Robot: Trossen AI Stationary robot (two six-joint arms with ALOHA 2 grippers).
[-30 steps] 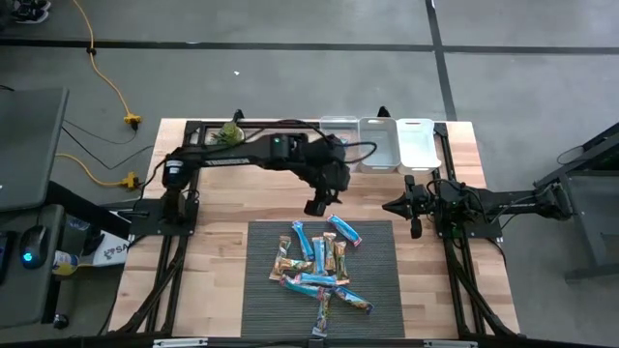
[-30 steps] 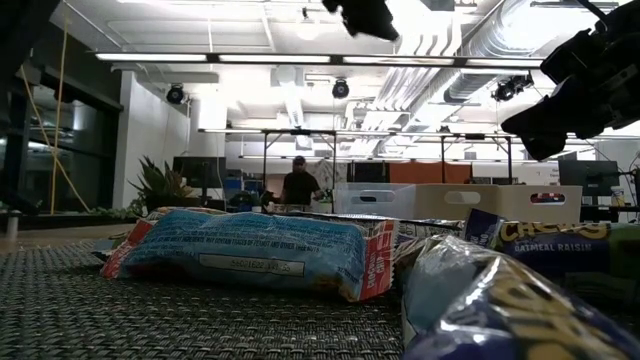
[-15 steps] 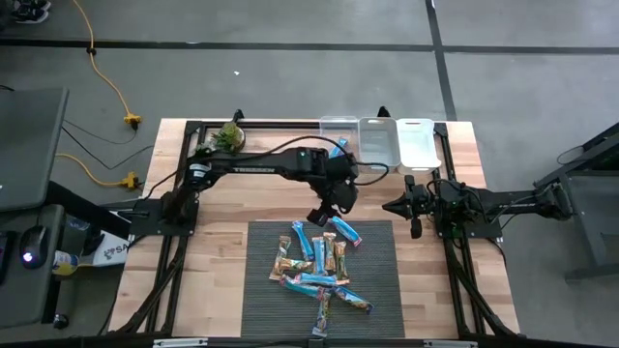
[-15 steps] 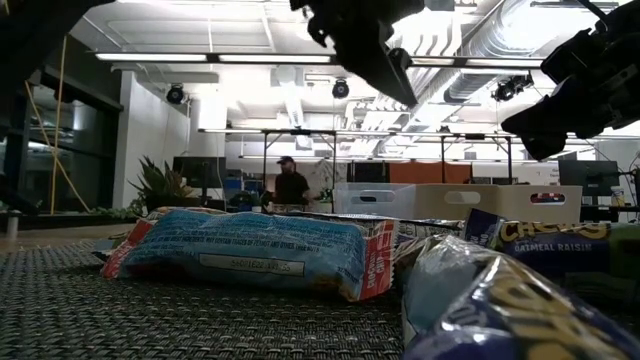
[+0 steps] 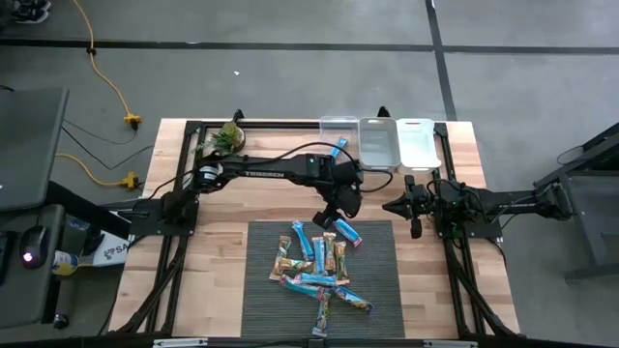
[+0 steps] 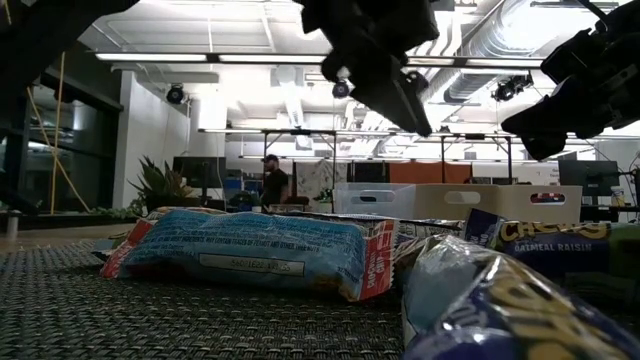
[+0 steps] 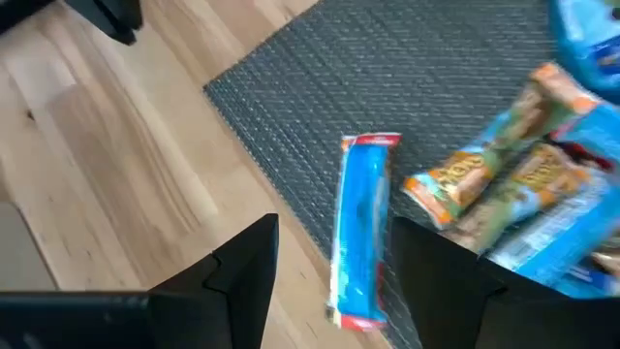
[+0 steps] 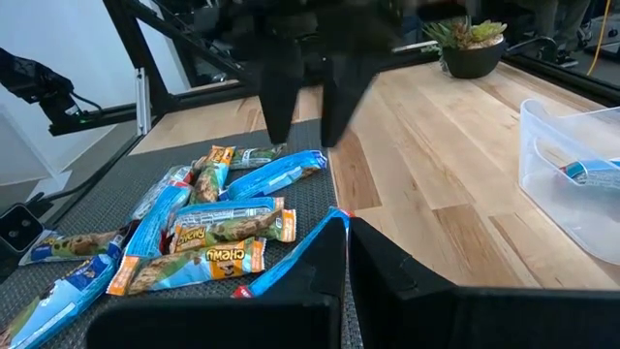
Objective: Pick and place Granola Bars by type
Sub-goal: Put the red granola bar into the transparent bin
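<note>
I've got the left gripper (image 7: 325,281) half open, straddling a blue bar (image 7: 360,225) (right gripper (image 5: 414,207) idle), so next I'd descend and pinch.

You see shiny wrapped granola bars (image 5: 319,271), mostly bright blue, some orange-tan, heaped flat and overlapping on the dark woven mat; one blue bar (image 7: 362,225) lies alone at the mat's edge.
</note>
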